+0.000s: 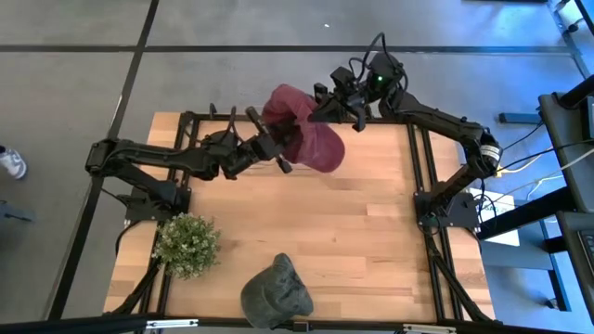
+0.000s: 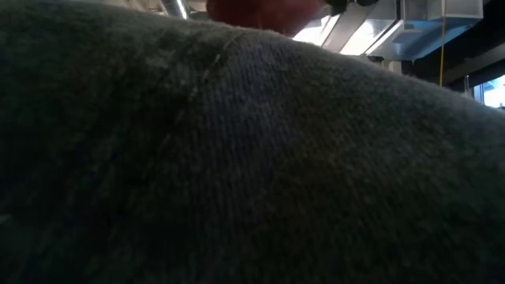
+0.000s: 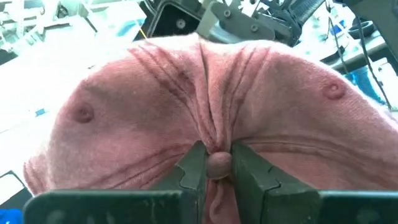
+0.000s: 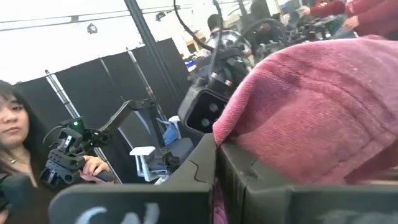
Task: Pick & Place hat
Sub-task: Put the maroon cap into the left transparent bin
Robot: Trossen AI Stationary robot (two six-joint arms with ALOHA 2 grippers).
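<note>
Overhead, the left pincer (image 1: pixel 278 148) is clamped narrow on a pinched fold of the red hat (image 1: pixel 311 134), near the 12 o'clock edge of the wooden surface (image 1: pixel 371 232). The right pincer (image 1: pixel 325 109) grips the same hat's far rim, fingers pressed together on the cloth. Both hold the hat up between them. At 6 o'clock lies a grey-green hat (image 1: pixel 277 292), filling the low view; at 8 o'clock sits a small leafy plant (image 1: pixel 187 244).
</note>
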